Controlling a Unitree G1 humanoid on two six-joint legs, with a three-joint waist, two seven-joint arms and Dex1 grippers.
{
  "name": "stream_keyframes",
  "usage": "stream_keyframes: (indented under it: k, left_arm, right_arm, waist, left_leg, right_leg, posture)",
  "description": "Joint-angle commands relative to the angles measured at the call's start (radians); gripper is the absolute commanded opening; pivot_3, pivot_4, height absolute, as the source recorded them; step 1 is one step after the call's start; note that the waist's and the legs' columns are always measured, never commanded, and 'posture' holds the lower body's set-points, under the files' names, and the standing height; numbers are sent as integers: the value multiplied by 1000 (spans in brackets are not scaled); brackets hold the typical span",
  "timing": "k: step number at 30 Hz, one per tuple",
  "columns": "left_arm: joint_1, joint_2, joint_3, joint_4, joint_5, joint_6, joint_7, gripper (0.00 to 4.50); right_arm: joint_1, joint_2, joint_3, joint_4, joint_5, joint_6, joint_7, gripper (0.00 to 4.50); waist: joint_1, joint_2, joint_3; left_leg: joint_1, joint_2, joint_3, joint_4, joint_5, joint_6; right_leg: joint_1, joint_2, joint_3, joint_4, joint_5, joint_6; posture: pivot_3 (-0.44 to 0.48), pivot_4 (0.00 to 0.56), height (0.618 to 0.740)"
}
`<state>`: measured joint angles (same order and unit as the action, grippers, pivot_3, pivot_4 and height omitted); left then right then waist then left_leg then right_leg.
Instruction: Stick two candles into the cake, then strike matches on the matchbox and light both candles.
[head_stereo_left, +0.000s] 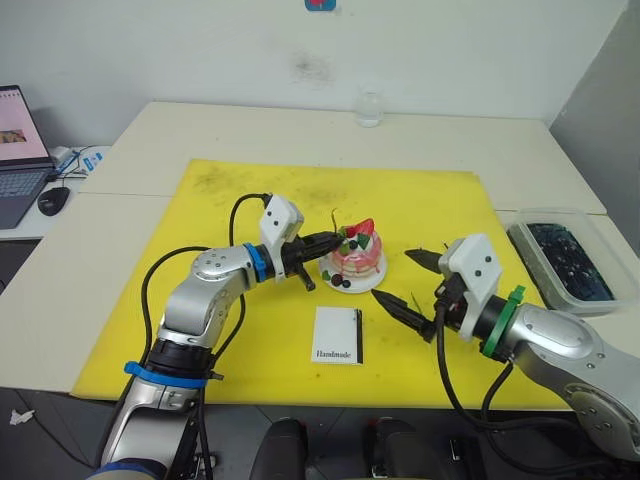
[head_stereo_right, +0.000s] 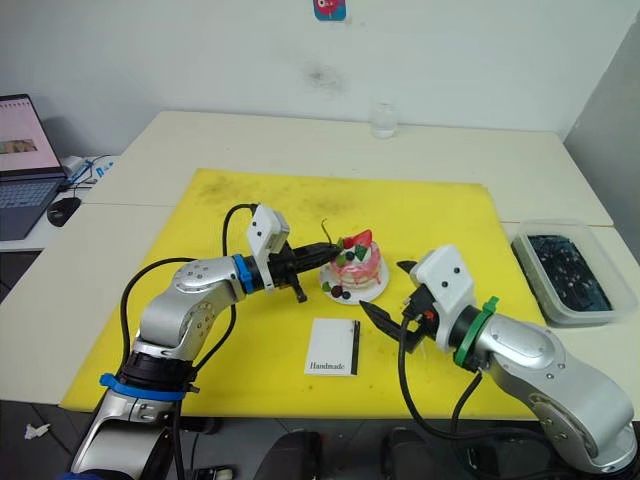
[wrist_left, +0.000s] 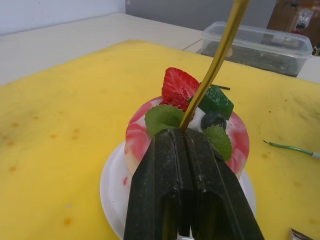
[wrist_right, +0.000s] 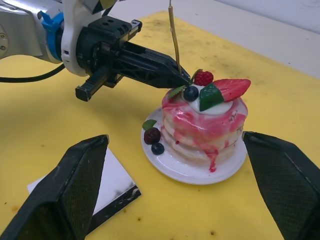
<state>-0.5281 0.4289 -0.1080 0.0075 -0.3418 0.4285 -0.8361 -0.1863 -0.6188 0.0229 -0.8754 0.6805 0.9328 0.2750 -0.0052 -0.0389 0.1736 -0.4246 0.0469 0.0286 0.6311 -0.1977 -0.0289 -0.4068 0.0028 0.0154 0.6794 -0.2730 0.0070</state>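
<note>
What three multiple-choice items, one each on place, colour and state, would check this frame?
1. Where does the matchbox lie?
A. On the yellow mat, on the robot's side of the cake
B. In the plastic tub
C. On the laptop

2. What colour is the mat?
A. Blue
B. Yellow
C. Grey

3. What state is the left tool in?
A. Open, holding nothing
B. Shut on the matchbox
C. Shut on a candle at the cake's top

Key: 1 A, the box sits on the mat below the cake in the head views; 2 B, the mat is plainly yellow; 3 C, its fingers pinch the thin stick.
</note>
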Motion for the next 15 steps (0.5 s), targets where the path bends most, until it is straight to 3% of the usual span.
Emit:
stream_keyframes:
  k: [1, 13, 15]
  left_arm:
    - [-16, 3, -27, 21, 37, 6, 3, 26]
    - [-17, -16, -4, -41, -19, 102, -4, 26]
    - [-18, -8, 7, -56, -31, 122, -3, 604]
  right_arm:
    - [-19, 5, -4, -32, -9, -7, -7, 4500]
    - [-15, 11, 3, -38, -10, -3, -12, 4500]
    - [-13, 10, 0, -41, -7, -2, -14, 4500]
  waist:
    - [0, 0, 0]
    - [1, 0, 0]
    - [1, 0, 0]
  left_leg:
    - [0, 0, 0, 0, 0, 0]
    - [1, 0, 0, 0, 0, 0]
    - [1, 0, 0, 0, 0, 0]
  right_leg:
    - [0, 0, 0, 0, 0, 0]
    - [1, 0, 0, 0, 0, 0]
    - [1, 0, 0, 0, 0, 0]
  posture:
    - [0, 150, 740]
    - [0, 150, 740]
    - [0, 150, 740]
